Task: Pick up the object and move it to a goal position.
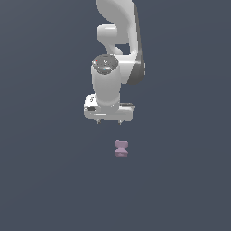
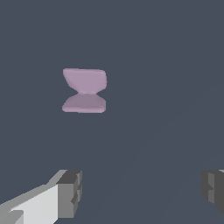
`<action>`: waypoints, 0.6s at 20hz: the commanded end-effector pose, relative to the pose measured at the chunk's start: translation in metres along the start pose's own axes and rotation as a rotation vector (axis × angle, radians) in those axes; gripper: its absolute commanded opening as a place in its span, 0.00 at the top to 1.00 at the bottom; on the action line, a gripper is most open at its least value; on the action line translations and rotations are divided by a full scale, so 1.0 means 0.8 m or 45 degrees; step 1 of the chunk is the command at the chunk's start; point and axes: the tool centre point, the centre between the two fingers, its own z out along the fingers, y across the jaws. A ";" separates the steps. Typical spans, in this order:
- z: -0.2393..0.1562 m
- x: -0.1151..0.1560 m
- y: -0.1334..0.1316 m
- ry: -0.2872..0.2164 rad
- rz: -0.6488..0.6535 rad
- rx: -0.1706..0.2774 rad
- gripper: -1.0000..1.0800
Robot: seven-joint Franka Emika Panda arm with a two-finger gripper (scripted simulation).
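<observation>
Pale pinkish-purple, waisted like a spool, the object [image 1: 121, 148] lies on the dark floor, apart from my gripper [image 1: 109, 122], whose jaws I hold wide and empty above it so they can straddle it.

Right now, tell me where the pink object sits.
In the exterior view, the object lies on the dark floor just below the open gripper, slightly toward that view's right, untouched.
</observation>
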 end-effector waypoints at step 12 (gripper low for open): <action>0.004 -0.009 -0.034 -0.029 0.001 0.030 0.04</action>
